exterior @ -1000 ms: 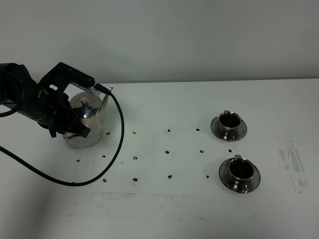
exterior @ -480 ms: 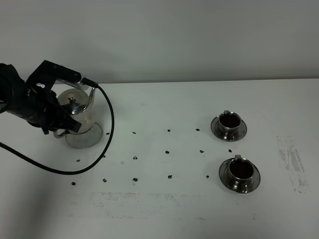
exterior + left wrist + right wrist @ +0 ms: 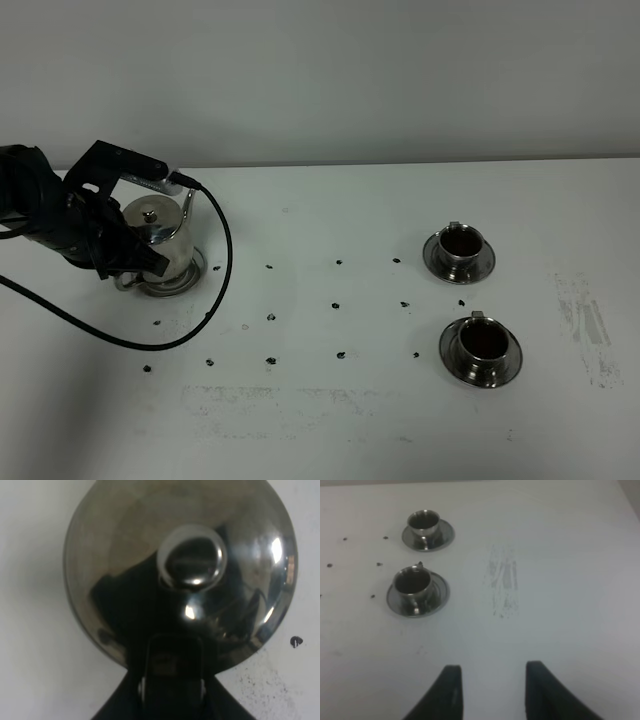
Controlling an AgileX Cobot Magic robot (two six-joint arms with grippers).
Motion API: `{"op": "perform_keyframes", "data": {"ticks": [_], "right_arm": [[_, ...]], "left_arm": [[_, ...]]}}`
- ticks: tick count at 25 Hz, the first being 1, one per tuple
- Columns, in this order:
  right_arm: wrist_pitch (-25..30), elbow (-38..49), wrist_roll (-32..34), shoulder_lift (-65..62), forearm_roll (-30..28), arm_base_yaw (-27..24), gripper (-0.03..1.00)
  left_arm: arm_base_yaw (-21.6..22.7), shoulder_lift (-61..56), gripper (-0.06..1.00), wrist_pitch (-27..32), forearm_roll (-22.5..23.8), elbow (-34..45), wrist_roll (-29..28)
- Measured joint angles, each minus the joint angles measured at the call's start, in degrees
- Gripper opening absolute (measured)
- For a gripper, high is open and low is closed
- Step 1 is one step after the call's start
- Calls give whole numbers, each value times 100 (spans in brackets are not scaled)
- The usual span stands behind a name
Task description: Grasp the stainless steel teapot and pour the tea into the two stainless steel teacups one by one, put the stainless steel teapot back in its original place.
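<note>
One stainless steel teapot (image 3: 160,243) is seen held just over its round metal plate, a little tilted and not yet set down. It is right at the left gripper (image 3: 128,262), which is closed around the loop handle, though the handle is mostly hidden, so this is judged and not plainly seen. The left arm is far nearer to the pot. Two stainless steel teacups (image 3: 459,250) (image 3: 481,345) are counted, each on one saucer, well apart from that gripper. Dark tea (image 3: 412,581) is seen in both. The right gripper (image 3: 490,687) is held open over bare table.
</note>
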Motion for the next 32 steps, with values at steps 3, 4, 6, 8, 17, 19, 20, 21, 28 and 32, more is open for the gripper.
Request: {"op": "perform_keyframes", "data": {"ticks": [3,4,6,8,17,19,20,21,28,32], "right_arm": [[0,0,0,0,0,0,29],[0,0,0,0,0,0,29],[0,0,0,0,0,0,29],[0,0,0,0,0,0,29],[0,0,0,0,0,0,29],[0,0,0,0,0,0,29],[0,0,0,0,0,0,29],[0,0,0,0,0,0,29],[0,0,0,0,0,0,29],[0,0,0,0,0,0,29]], "left_arm": [[-25,56,22,-42,-6,0,0],[-34,86,22,-54,-6,0,0],[-57,185,22,-95,-6,0,0],[-71,247,22,-142,-6,0,0],[-78,261,22,-188,-6,0,0],[-78,261,22,-188,-6,0,5],[-78,261,22,-188,-6,0,5],[-78,261,22,-188,-6,0,5],[-78,261,22,-188,-6,0,17],[-78,261,22,-183,-6,0,244]]}}
